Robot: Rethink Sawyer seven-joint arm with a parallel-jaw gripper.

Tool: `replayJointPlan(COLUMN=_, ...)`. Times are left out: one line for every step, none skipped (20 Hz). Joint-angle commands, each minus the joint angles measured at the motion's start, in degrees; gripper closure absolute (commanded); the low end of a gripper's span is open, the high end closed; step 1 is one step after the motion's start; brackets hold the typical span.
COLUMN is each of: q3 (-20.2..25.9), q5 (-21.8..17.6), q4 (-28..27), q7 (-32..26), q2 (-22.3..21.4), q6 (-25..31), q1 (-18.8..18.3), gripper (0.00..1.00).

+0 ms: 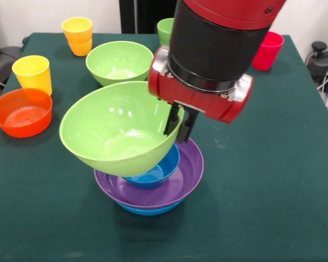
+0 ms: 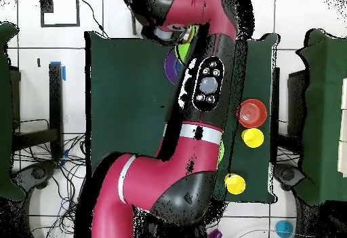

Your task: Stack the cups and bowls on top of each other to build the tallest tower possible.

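My gripper [image 1: 179, 128] is shut on the right rim of a large light green bowl [image 1: 117, 128]. The bowl is tilted, with its opening toward the camera, right over the tower [image 1: 153, 188]. The tower is a small blue bowl [image 1: 156, 169] nested in a wide purple bowl [image 1: 188, 169], which sits in a large blue bowl [image 1: 150, 209]. Whether the held bowl touches the small blue one I cannot tell. A second light green bowl [image 1: 119, 61] stands behind. The small orange bowl [image 1: 22, 112] is at the left. In the overhead view the arm [image 2: 207, 79] hides most of the tower.
A yellow cup [image 1: 33, 73] stands by the orange bowl, and an orange-yellow cup [image 1: 77, 35] at the back left. At the back, a light green cup [image 1: 165, 30] peeks from behind the arm and a red cup [image 1: 268, 50] stands to the right. The table's edges [image 1: 317, 109] are near.
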Motion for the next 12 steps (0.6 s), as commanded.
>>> replayJointPlan(q3=5.74, q5=-5.02, q4=9.94, q7=-16.22, q2=-3.50, q6=-5.06, q1=0.30, gripper=1.00)
replayJointPlan(q3=5.55, q5=-4.91, q4=9.01, q7=-16.10, q2=-2.95, q6=-4.66, q1=0.26, gripper=1.00)
replayJointPlan(q3=5.68, q5=-5.09, q4=9.42, q7=-16.23, q2=-3.04, q6=-5.04, q1=0.26, gripper=1.00)
replayJointPlan(q3=5.62, q5=-5.03, q4=8.82, q7=-16.30, q2=-2.69, q6=-4.81, q1=0.17, gripper=1.00)
replayJointPlan(q3=5.77, q5=-5.17, q4=9.50, q7=-16.48, q2=-2.93, q6=-5.21, q1=0.19, gripper=1.00)
replayJointPlan(q3=5.96, q5=-5.33, q4=10.46, q7=-16.62, q2=-3.37, q6=-5.64, q1=0.28, gripper=1.00)
replayJointPlan(q3=6.16, q5=-5.53, q4=11.69, q7=-16.69, q2=-3.92, q6=-6.21, q1=0.37, gripper=1.00)
replayJointPlan(q3=6.37, q5=-5.74, q4=12.92, q7=-16.76, q2=-4.47, q6=-6.78, q1=0.46, gripper=1.00)
replayJointPlan(q3=6.46, q5=-5.88, q4=13.82, q7=-16.79, q2=-4.99, q6=-7.02, q1=0.58, gripper=1.00)
replayJointPlan(q3=6.39, q5=-5.84, q4=13.64, q7=-16.68, q2=-5.02, q6=-6.65, q1=0.61, gripper=1.00)
replayJointPlan(q3=6.42, q5=-5.87, q4=14.04, q7=-16.59, q2=-5.33, q6=-6.62, q1=0.68, gripper=1.00)
replayJointPlan(q3=6.55, q5=-6.01, q4=15.03, q7=-16.49, q2=-5.83, q6=-7.02, q1=0.84, gripper=1.00)
